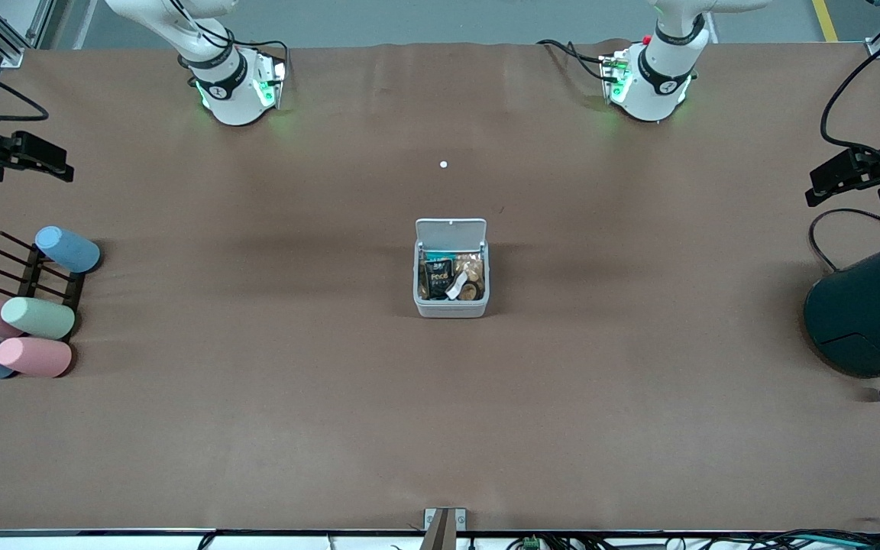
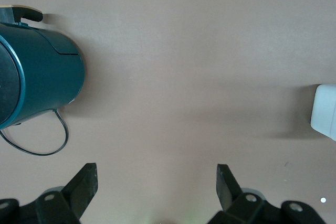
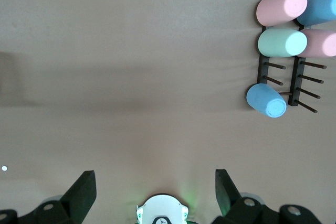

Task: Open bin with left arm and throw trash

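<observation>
Bin [image 1: 451, 305] mid-table, lid [image 1: 451, 229] up and tilted toward the robot bases; snack packet [image 1: 437, 276] and other scraps already inside, so likely near done; probably light, stiff, slick plastic, apt to slide if nudged, best taken by the lid's free edge; packet thin and crinkly, best pinched at an edge; left gripper [image 2: 157, 182] spread wide and holding nothing, up near the teal container [image 1: 871, 313]; right gripper [image 3: 155, 184] likewise agape, up near the pastel cylinders [image 1: 37, 317], waiting
</observation>
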### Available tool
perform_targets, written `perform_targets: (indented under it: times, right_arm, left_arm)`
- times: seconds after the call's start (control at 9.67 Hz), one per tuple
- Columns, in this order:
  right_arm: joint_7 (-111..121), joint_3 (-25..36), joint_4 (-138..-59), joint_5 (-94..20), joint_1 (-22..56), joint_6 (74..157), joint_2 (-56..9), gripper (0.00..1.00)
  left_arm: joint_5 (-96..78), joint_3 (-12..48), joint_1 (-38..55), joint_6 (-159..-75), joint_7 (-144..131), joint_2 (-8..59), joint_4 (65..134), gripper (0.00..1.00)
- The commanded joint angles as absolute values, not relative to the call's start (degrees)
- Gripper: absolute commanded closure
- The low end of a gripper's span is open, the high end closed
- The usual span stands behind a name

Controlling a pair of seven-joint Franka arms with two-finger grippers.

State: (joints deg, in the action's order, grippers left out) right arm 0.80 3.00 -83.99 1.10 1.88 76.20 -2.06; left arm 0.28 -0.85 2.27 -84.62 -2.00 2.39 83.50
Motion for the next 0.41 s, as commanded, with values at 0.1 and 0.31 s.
perform_targets:
  times: [0.1,0.31]
  right_arm:
    - [0.79,3.07,-88.07,0.8,1.41,79.53,0.88,0.0]
    - [0.53,3.08,-88.07,0.79,0.8,80.94,1.05,0.0]
  left_arm:
    - [-0.09,-0.7,1.84,-84.55,-0.97,3.25,82.35,0.0]
    - [-0.09,-0.79,1.76,-84.55,-0.88,3.25,82.35,0.0]
